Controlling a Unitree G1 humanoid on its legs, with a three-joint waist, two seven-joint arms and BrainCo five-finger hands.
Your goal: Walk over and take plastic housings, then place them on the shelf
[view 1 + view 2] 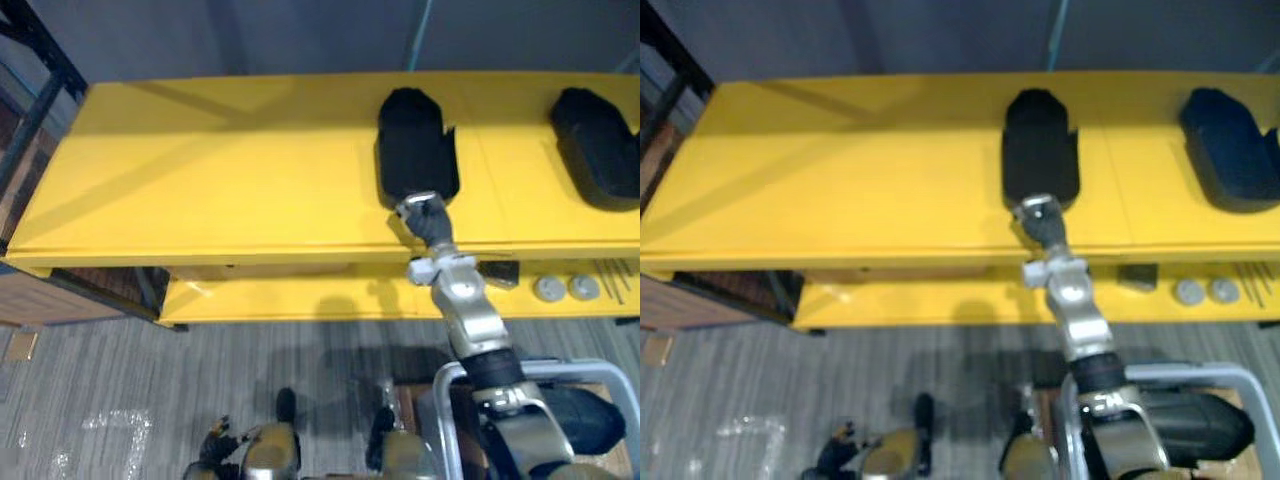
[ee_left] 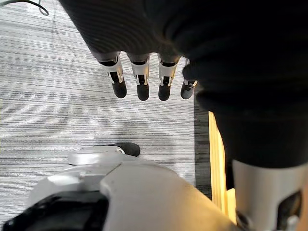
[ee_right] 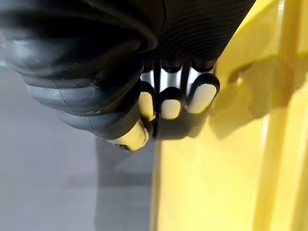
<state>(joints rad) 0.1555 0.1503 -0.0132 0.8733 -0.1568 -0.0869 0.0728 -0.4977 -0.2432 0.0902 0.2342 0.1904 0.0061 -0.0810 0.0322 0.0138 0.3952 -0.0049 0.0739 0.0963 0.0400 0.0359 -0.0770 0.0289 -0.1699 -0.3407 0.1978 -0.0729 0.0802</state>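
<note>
Left eye view puts my right hand [image 1: 424, 214] just right of centre, reaching up from the lower right to the front edge of the yellow shelf top [image 1: 220, 170]. It sits at the near end of a black plastic housing [image 1: 418, 140], which lies flat on that top a little right of the middle of the frame. I cannot tell whether my hand touches the housing or only overlaps it from this angle. A second black housing [image 1: 597, 150] lies on the same surface at the right edge of the frame, well apart from the first.

Right wrist view shows my fingers [image 3: 170, 98] curled inward, pads turned back toward the camera. Past them is bare yellow surface, and nothing sits between fingers and thumb.

Below the top, along the middle right of the left eye view, a lower yellow shelf [image 1: 300, 298] carries a small dark block [image 1: 500, 272], two grey discs [image 1: 548, 288] [image 1: 583, 287] and some thin metal rods [image 1: 612, 278].

Left wrist view shows my left hand [image 2: 142, 72] hanging with fingers straight and relaxed, empty, above the grey striped carpet [image 2: 57, 96].
</note>
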